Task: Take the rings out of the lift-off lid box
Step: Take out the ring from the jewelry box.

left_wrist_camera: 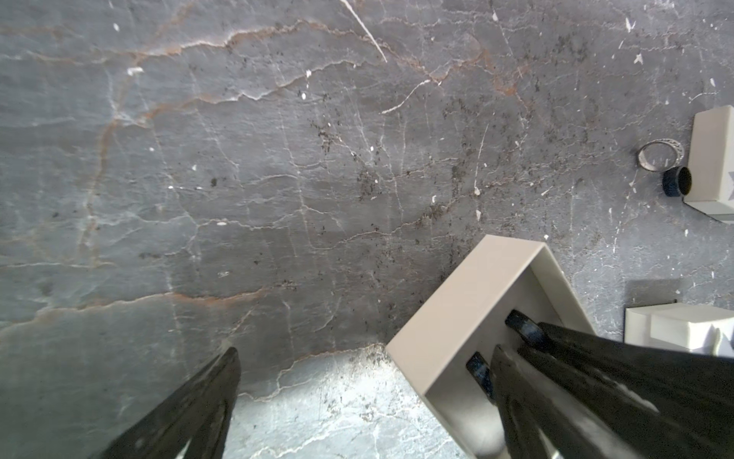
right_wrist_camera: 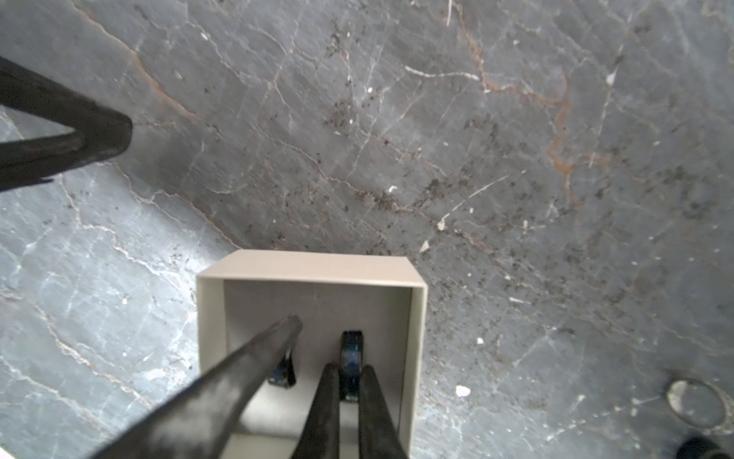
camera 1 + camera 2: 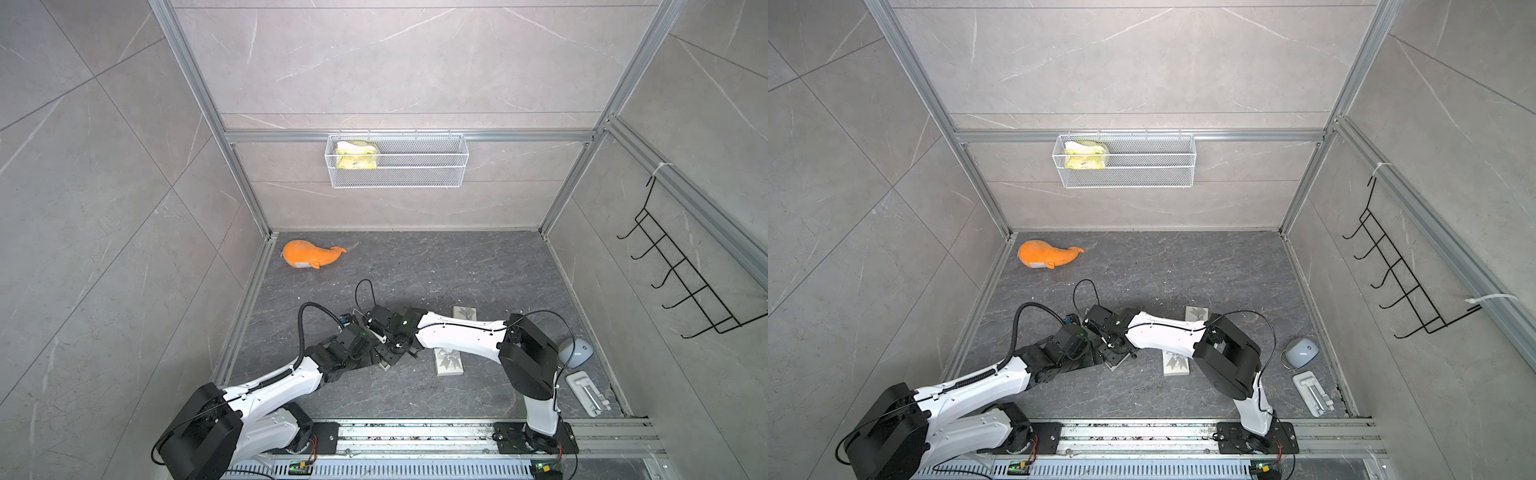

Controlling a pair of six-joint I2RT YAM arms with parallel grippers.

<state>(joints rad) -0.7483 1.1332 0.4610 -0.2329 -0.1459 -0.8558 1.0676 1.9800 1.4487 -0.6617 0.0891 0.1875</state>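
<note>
The right wrist view shows the right gripper (image 2: 349,371) pinched shut on one black ring (image 2: 351,353) inside the open box (image 2: 310,264), a second ring (image 2: 284,375) beside it, while the left wrist view plainly shows a third ring (image 1: 677,181) on the floor (image 1: 278,179), beyond the wide-open, empty left gripper (image 1: 365,353).

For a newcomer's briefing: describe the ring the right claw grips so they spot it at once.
Find the open beige box on the grey stone tabletop. Two dark rings stand on edge inside it. Yours is the ring pinched in the right claw; the other ring is ungripped.
</note>
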